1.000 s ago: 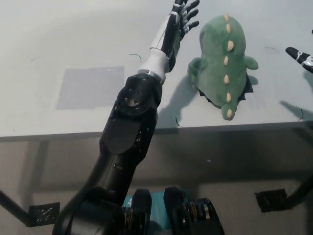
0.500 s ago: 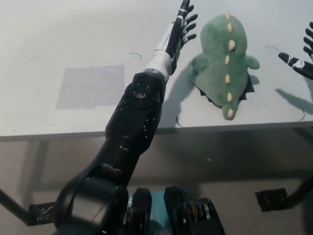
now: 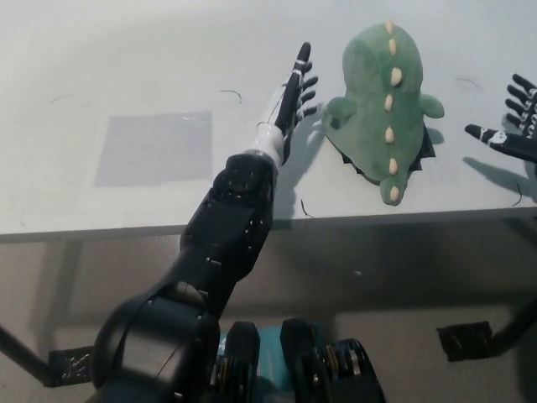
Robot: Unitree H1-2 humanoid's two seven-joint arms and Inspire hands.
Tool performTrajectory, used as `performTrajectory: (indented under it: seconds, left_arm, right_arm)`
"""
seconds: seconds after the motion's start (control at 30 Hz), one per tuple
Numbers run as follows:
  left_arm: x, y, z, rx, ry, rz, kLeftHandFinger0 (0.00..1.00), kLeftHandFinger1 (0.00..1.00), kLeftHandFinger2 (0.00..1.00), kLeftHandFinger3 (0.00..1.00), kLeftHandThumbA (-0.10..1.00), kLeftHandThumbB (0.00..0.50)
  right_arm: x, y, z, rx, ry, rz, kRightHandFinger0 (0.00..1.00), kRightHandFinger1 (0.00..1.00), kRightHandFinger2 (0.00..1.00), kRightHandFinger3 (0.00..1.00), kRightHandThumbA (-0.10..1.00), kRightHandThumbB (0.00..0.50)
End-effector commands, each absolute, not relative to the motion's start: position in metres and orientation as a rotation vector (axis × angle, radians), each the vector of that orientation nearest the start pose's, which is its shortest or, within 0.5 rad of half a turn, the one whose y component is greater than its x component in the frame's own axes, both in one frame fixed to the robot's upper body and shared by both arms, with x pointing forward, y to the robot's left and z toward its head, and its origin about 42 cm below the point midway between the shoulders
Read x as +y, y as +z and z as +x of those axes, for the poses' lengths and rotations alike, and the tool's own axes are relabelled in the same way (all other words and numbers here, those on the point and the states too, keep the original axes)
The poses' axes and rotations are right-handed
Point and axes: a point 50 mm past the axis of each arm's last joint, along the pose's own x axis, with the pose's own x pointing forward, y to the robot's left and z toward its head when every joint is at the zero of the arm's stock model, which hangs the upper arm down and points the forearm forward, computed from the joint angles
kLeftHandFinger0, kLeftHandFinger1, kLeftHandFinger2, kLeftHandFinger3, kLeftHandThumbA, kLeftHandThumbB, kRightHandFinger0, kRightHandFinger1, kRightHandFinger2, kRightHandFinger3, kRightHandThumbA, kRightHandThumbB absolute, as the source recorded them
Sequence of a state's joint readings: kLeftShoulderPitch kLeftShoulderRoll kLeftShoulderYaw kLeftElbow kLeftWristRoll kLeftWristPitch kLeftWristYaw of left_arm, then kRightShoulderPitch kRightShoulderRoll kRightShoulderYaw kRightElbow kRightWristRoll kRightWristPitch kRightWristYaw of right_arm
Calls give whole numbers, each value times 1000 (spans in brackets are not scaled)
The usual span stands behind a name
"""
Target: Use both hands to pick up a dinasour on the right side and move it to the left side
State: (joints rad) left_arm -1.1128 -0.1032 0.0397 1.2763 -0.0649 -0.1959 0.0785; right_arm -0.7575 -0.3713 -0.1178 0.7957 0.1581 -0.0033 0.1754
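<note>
Dinosaur is lying on the worktop, near its front edge | left robot hand is hovering just beside it, fingers spread, holding nothing | right robot hand at picture edge, seemingly spread too, apart from the toy

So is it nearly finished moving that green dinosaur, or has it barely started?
Barely started. The dinosaur lies on the table's right side, not lifted. Done so far: both hands are out, one either side of it. In hand: the left hand is open beside the toy, not clearly touching it; the right hand is open and apart from it. Left: close in, squeeze, lift, and carry it to the grey patch side.
</note>
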Motion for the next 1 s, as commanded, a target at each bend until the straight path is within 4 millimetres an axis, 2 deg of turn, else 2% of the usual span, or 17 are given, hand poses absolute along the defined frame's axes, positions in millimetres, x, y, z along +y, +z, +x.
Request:
performTrajectory:
  seconds: [0.0, 0.1, 0.13, 0.23, 0.27, 0.6, 0.63, 0.7, 0.8, 0.93, 0.97]
  left_arm:
    - [44, 251, 549, -33, -193, 2, 1000, 1000, 1000, 1000, 1000, 324]
    - [43, 241, 546, -12, -190, -1, 1000, 1000, 1000, 1000, 1000, 292]
    - [43, 237, 545, -2, -188, 0, 1000, 1000, 1000, 1000, 1000, 296]
    - [43, 233, 544, 11, -185, -1, 1000, 1000, 1000, 1000, 1000, 282]
    - [44, 230, 543, 17, -184, 6, 1000, 1000, 1000, 1000, 1000, 294]
    - [47, 224, 541, 34, -181, 8, 1000, 1000, 1000, 1000, 1000, 289]
    - [46, 221, 540, 43, -186, -4, 1000, 1000, 1000, 1000, 1000, 296]
    - [44, 217, 538, 62, -188, -19, 1000, 1000, 1000, 1000, 1000, 302]
    - [43, 214, 537, 82, -191, -38, 1000, 1000, 1000, 1000, 1000, 291]
    - [44, 210, 536, 100, -201, -38, 1000, 1000, 1000, 1000, 1000, 314]
    - [43, 208, 535, 101, -206, -42, 1000, 1000, 1000, 1000, 1000, 312]
  right_arm:
    - [-334, 246, 527, -82, 45, -125, 1000, 1000, 1000, 1000, 1000, 64]
    - [-328, 233, 529, -39, 42, -130, 1000, 1000, 1000, 1000, 1000, 86]
    - [-327, 225, 529, -20, 35, -126, 1000, 1000, 1000, 1000, 1000, 112]
    - [-325, 217, 528, 9, 27, -114, 1000, 1000, 1000, 1000, 1000, 130]
    - [-325, 212, 527, 16, 36, -109, 1000, 1000, 1000, 1000, 1000, 127]
    - [-322, 202, 526, 27, 49, -79, 1000, 1000, 1000, 1000, 1000, 147]
    - [-320, 201, 526, 32, 46, -84, 1000, 1000, 1000, 1000, 1000, 193]
    - [-318, 196, 527, 40, 39, -81, 1000, 1000, 1000, 1000, 1000, 250]
    - [-314, 194, 527, 41, 36, -80, 1000, 1000, 1000, 1000, 1000, 244]
    - [-310, 190, 526, 37, 47, -48, 1000, 1000, 1000, 1000, 1000, 238]
    - [-308, 189, 526, 36, 47, -45, 1000, 1000, 1000, 1000, 1000, 255]
